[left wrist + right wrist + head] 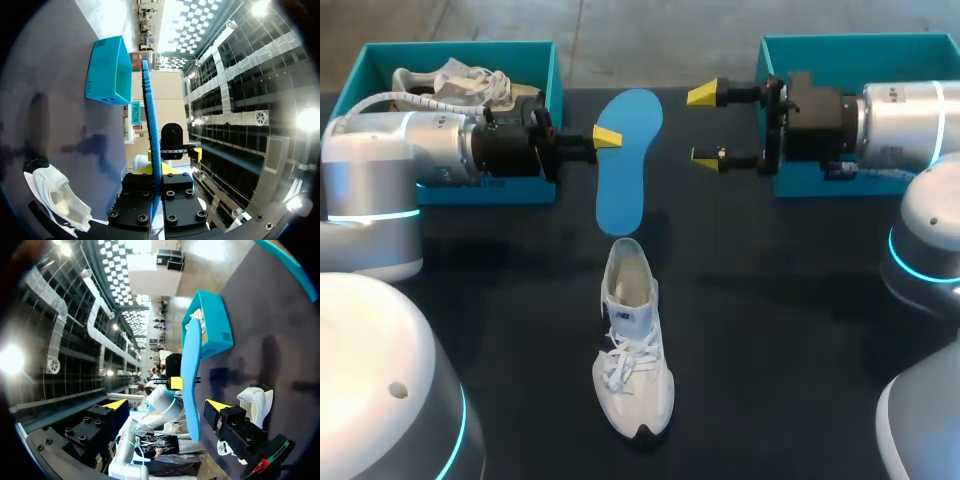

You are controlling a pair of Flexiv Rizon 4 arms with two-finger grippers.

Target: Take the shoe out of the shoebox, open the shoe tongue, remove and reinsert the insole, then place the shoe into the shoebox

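Above the black table (770,330): our left gripper (606,137) pinches the flat blue foam insole (625,175).
Right gripper (704,128): spread, empty, at three o'clock.
White lace-up sneaker (632,350): six o'clock of the insole, upright.
Risk: we fear the thin edge-grip slipping during insertion.

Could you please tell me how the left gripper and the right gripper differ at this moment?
The left gripper is shut on the blue insole, pinching its edge; the right gripper is open and holds nothing, and the insole lies ahead of it untouched. The left gripper's fingers sit close together, while the right gripper's stand wide apart. Both have yellow tips and point level toward each other.
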